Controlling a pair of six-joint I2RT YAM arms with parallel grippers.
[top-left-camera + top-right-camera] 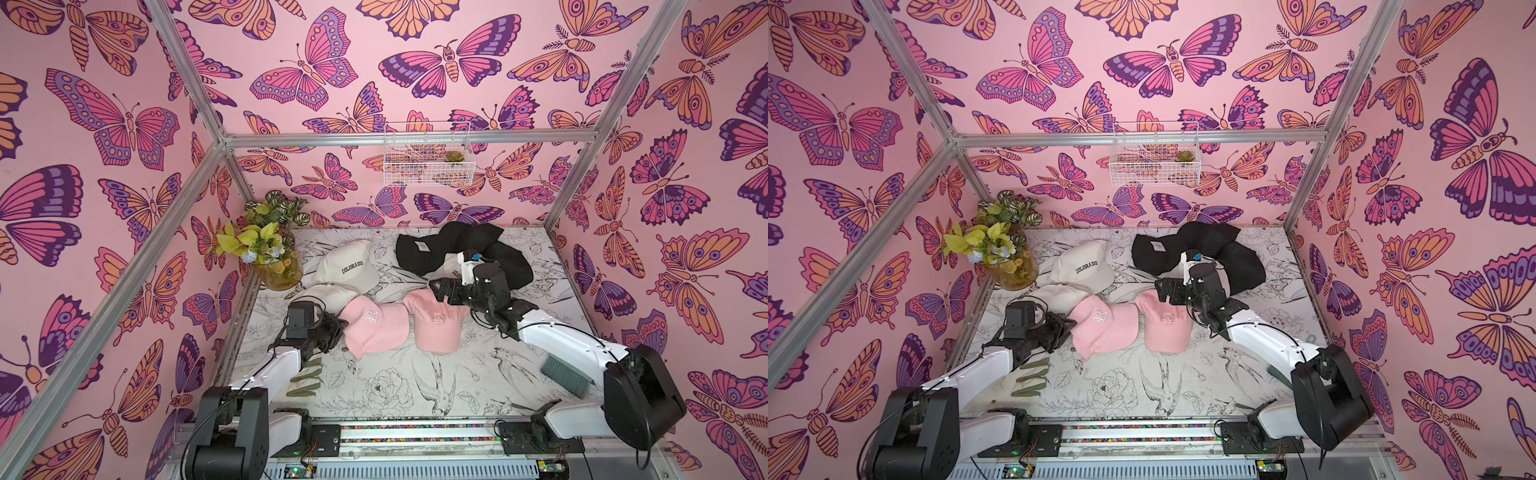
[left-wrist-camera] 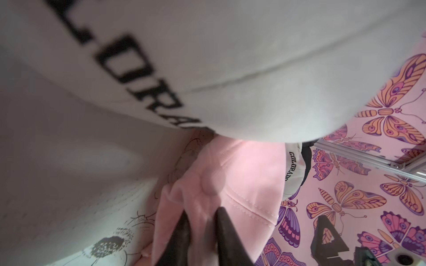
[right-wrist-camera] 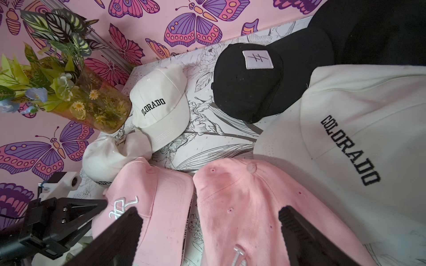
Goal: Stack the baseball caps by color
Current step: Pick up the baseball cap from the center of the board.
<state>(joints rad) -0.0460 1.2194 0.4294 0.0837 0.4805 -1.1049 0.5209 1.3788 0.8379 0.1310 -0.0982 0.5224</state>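
My left claw (image 2: pixel 202 215) is closed on a fold of the pink R cap (image 1: pixel 376 328), and the cloth bunches between the fingers (image 2: pixel 224 221). My right claw (image 3: pixel 209 211) hangs open just above the other pink cap (image 1: pixel 436 326), gripping nothing. The two pink caps lie side by side, touching, in the middle of the table (image 1: pixel 395 386). Two cream caps (image 1: pixel 347 262) sit beyond my left claw. A third cream cap (image 3: pixel 357 138) lies under my right arm, against the black caps (image 1: pixel 449 245) at the back. I judge these caps light and floppy: a crown pinch will sag and drag, and the stiffer brim looks like the surer hold. Stacking pink on pink looks like the step in hand.
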